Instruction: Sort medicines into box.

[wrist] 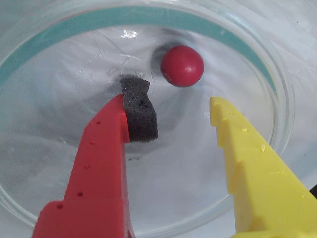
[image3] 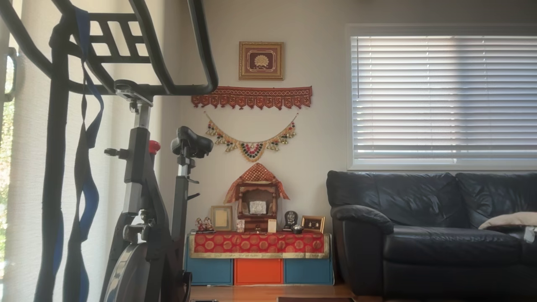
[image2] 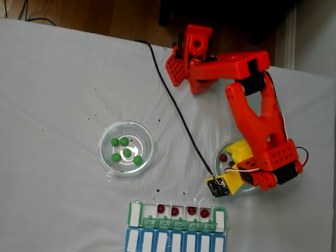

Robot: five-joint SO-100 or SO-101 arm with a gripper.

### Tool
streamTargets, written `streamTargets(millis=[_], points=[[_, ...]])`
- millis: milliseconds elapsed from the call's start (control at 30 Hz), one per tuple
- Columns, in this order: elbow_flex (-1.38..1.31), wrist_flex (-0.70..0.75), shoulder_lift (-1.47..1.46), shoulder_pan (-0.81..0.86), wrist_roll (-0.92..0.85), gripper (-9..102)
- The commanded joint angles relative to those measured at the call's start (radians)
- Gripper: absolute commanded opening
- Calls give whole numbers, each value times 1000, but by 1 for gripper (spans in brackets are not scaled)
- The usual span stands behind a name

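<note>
A dark red medicine ball (wrist: 182, 66) lies alone in a clear round glass dish (wrist: 59, 163), just past my fingertips. My gripper (wrist: 171, 99) is open above the dish, red finger with a black foam pad on the left, yellow finger on the right, nothing between them. In the fixed view the gripper (image2: 231, 160) hangs over the right-hand dish (image2: 218, 164) beside that red ball (image2: 223, 157). Several green balls (image2: 126, 152) sit in the left dish (image2: 106, 137). The box (image2: 135, 214) lies at the bottom edge, its upper row open with several red balls (image2: 175, 211) inside.
A black cable (image2: 178, 110) runs across the white tablecloth from the table's back edge to the wrist camera (image2: 218, 186). The orange arm (image2: 252, 105) reaches over the table's right side. The other view faces a room with an exercise bike (image3: 142, 188) and sofa (image3: 432, 230).
</note>
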Motion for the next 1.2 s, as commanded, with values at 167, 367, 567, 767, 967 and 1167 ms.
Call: streamTargets(millis=[167,367,567,767,967,1167], points=[[-123,29,-6,28,-29,21],[-155,58,-35,32,-46,22],[-152,61,-34,32,-51,23],[-156,60,-29,38,-67,23],[-158,58,-18,43,-87,24],[-150,58,-8,41,-120,24]])
